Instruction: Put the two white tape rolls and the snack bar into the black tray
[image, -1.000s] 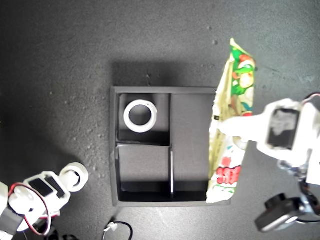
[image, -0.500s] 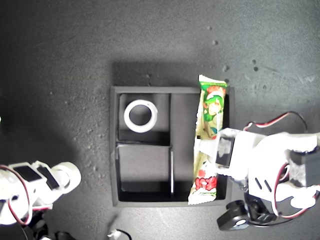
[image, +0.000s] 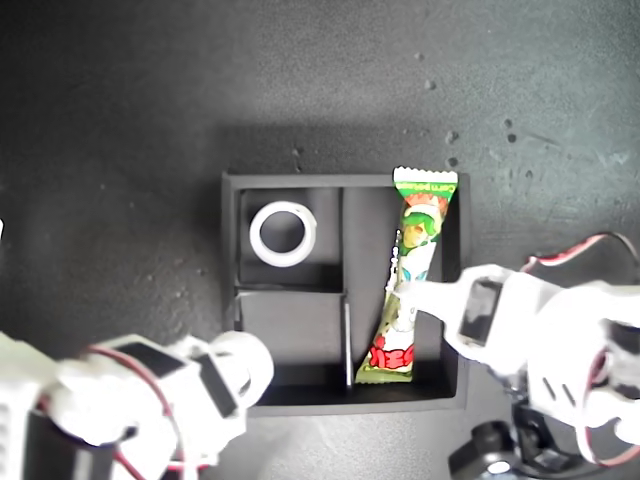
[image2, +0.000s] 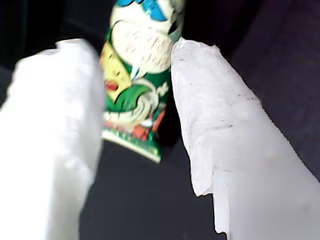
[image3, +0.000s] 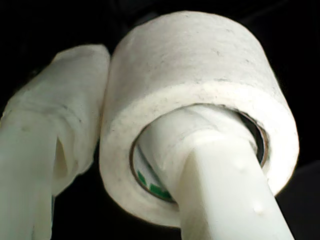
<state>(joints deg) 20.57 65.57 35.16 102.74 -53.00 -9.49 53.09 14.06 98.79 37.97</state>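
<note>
Inside the black tray (image: 232, 300), the snack bar (image: 410, 280) lies between my first hand's (image2: 135, 125) spread fingers (unclamped).

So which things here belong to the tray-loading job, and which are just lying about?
Job:
- black tray
- snack bar, in the long compartment
- white tape roll, in a small compartment
- second tape roll, held by my second gripper
- my first gripper, around the snack bar

Lying about:
- nothing loose that I can see

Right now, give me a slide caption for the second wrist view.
My second pincer carries a white tape roll with a greenish inner core, one finger through its hole.
</note>
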